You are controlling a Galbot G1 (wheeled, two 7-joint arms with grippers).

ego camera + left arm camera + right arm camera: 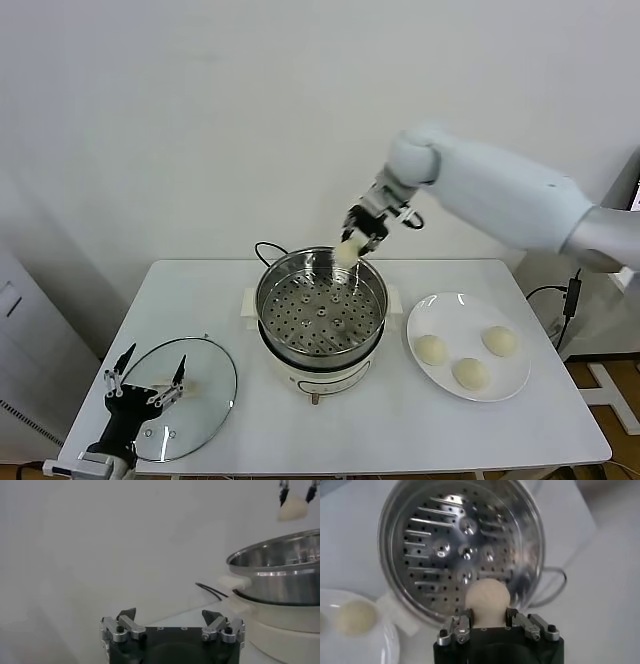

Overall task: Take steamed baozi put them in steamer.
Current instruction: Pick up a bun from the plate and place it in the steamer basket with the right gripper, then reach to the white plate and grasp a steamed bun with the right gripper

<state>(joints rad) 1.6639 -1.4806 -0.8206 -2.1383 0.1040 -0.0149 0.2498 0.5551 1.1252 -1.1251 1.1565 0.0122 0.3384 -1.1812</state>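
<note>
A white table carries the steamer, a glass lid and a white plate.

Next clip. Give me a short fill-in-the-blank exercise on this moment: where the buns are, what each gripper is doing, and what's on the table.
1. The right gripper holds one baozi above the far rim of the ____.
2. ____ baozi lie on the white plate.
3. The left gripper, its fingers ____, hovers over the glass lid.
4. The steamer holds ____ baozi inside.

Missing words: steamer; three; open; no
</note>
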